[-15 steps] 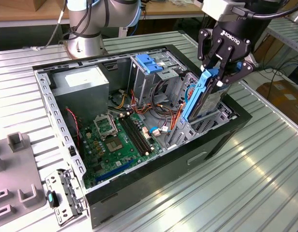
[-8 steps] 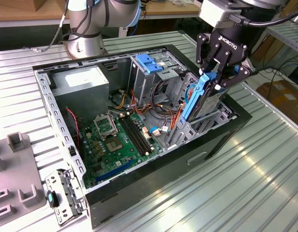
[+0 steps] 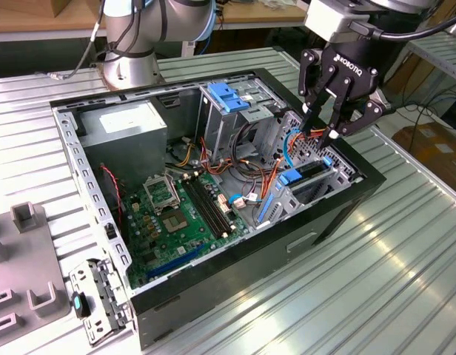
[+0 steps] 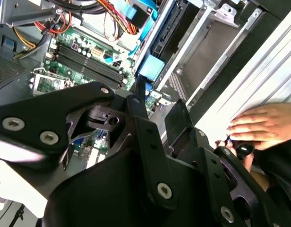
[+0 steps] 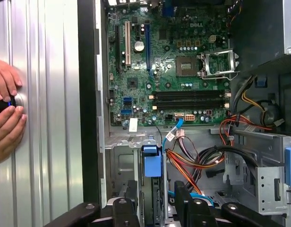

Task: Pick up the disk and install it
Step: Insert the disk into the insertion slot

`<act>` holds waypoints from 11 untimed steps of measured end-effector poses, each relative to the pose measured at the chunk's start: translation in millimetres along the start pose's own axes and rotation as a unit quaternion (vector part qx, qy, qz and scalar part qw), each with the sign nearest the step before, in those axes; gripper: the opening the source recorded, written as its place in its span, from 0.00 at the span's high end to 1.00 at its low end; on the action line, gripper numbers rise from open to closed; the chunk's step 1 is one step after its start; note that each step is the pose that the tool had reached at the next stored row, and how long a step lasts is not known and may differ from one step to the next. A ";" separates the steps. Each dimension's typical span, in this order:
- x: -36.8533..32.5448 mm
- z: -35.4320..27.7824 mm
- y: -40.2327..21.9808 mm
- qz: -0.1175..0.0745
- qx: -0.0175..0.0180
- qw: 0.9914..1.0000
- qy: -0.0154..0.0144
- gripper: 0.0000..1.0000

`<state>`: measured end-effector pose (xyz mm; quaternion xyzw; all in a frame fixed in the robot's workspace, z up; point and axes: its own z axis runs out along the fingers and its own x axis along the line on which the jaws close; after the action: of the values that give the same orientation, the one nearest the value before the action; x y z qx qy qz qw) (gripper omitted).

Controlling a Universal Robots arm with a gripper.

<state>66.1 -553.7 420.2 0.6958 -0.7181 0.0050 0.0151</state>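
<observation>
Ribbed metal bench point(image 3: 406, 251) carries the open PC case point(image 3: 213, 285), pincer point(image 3: 324, 133) parted and empty just above the disk point(image 3: 309, 170) standing in its drive bay point(image 3: 317, 194); nearby orange cables point(image 3: 269, 176) could snag it.

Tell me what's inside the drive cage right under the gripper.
The disk sits in the drive cage, its dark edge and blue end tabs showing. The cage walls cover its lower part, so how deep it sits can't be seen.

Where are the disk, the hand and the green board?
disk point(image 5: 152, 165): first wrist view, on its blue end tab.
hand point(image 4: 264, 124): second wrist view, on the back of the hand.
green board point(image 3: 150, 225): exterior view, on green surface beside the socket.
</observation>
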 end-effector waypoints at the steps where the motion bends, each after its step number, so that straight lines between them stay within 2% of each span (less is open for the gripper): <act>1: -0.1 0.6 0.0 0.000 0.000 1.000 0.000 0.55; 2: -0.1 4.4 -0.1 0.000 0.000 1.000 0.000 0.55; 3: -0.2 7.6 -0.5 0.000 0.000 1.000 0.000 0.64; 4: -0.3 10.4 -1.4 0.000 0.000 1.000 0.000 0.64; 8: 0.2 20.7 -7.8 0.000 0.000 1.000 0.000 0.88; 11: 0.8 26.5 -14.0 0.000 0.000 1.000 0.000 0.89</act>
<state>79.7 -555.7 393.6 0.6958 -0.7181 0.0050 0.0151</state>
